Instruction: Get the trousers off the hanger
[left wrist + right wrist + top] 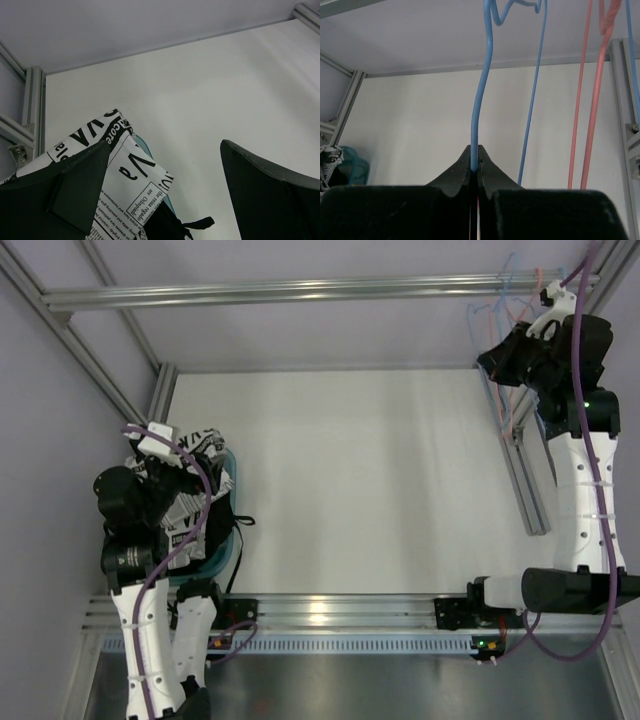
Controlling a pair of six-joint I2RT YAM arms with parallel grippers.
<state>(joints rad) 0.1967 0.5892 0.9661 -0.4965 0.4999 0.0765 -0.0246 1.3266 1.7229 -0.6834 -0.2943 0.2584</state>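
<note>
**1. Teal basket** (231,545), the landmark. It holds the trousers (125,160), newsprint-lettered and crumpled over a black cloth (165,225). No wire shows in them, so they look freed.

**2. Left claw** (165,150). It is directly above the basket with its fingers wide apart, one just over the trousers. Judged best to rise straight up so that no fold snags.

**3. Tabletop** (370,480), beyond the basket.

**4. Right claw** (475,150), far across from the basket. It is clamped tight on the light blue hanger (479,100), with a pink hanger (594,110) just beside it. Let go only once the hook seats.
</note>
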